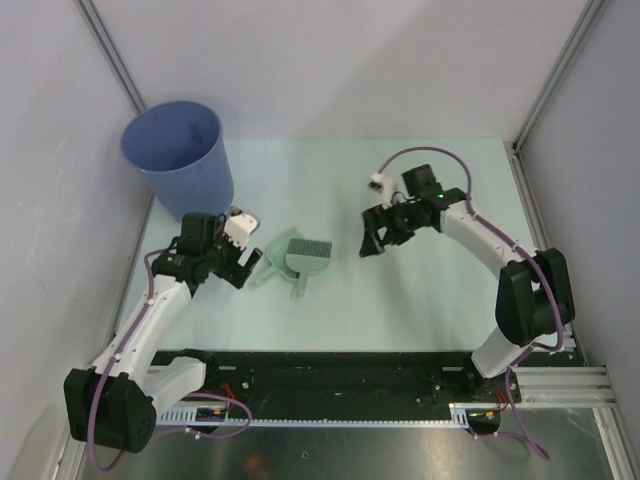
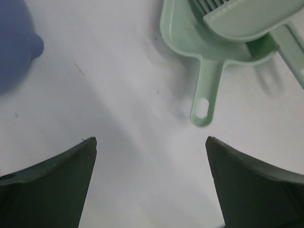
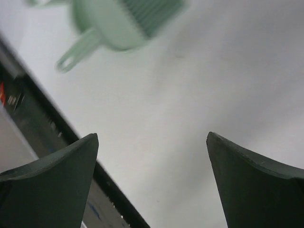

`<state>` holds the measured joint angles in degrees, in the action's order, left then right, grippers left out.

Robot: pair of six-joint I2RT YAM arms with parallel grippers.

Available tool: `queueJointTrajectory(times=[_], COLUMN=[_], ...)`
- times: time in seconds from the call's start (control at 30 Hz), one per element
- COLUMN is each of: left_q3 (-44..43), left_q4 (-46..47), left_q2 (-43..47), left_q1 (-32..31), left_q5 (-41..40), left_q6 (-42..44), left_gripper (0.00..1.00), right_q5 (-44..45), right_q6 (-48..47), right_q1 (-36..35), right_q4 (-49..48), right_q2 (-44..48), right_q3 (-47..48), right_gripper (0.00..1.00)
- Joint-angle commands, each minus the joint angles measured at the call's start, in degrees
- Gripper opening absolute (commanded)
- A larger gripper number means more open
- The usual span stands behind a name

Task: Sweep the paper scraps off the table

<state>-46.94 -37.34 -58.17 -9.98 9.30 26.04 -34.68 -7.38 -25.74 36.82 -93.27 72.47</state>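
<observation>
- Flat pale mint-green table [image 1: 420, 300]: no crumpled paper scraps show on it in any view. The task appears finished, or its scraps lie out of sight.
- Round blue plastic bucket [image 1: 180, 160]: stands at the far-left corner and is likely the receptacle for sweepings. Its contents cannot be made out.
- Mint-green plastic dustpan [image 2: 185, 42] with a mint-green brush [image 2: 242, 19] resting in it: lies mid-table between the arms, probably so that either arm can reach it.
- Left gripper [image 2: 149, 142]: jaws apart and empty, near the dustpan's handle.
- Right gripper [image 3: 152, 135]: jaws apart and empty, over bare table.
</observation>
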Motion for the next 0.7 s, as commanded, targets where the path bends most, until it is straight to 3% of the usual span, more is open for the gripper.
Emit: queueJointTrajectory(times=[0.0, 0.1, 0.13, 0.23, 0.37, 0.4, 0.47, 0.67], left_q3=[10.2, 16.2, 20.4, 27.8, 32.6, 34.1, 35.2, 43.1], left_q4=[19.6, 35.5, 44.9, 61.4, 74.5, 79.0, 82.6, 106.4], left_q2=[2.2, 2.5, 2.4, 1.2, -2.2, -3.4, -3.9, -8.8], left_q1=[0.6, 0.7, 0.6, 0.6, 0.6, 0.6, 0.6, 0.7], left_q5=[0.4, -0.6, -1.6, -4.6, -7.3, -7.8, -9.2, -12.5], left_q6=[-1.2, -6.4, -8.2, -13.6, -16.9, -17.1, -17.0, -16.0], left_gripper=[1.0, 1.0, 1.0, 1.0, 1.0, 1.0, 1.0, 1.0], right_q5=[16.9, 34.5, 38.8, 50.7, 54.0, 54.3, 55.2, 56.5], right_q6=[14.0, 15.2, 14.9, 13.6, 11.3, 11.3, 10.5, 7.6], right_q1=[8.1, 10.4, 10.7, 11.7, 14.1, 14.7, 16.2, 17.5], right_q4=[-7.7, -13.8, -19.1, -33.3, -56.5, -65.7, -74.7, -91.2], right_q2=[2.6, 5.8, 7.0, 13.6, 22.4, 23.0, 23.0, 18.3], right_q3=[-5.0, -8.9, -13.0, -23.9, -40.6, -43.5, -51.5, -57.4], right_gripper=[1.0, 1.0, 1.0, 1.0, 1.0, 1.0, 1.0, 1.0])
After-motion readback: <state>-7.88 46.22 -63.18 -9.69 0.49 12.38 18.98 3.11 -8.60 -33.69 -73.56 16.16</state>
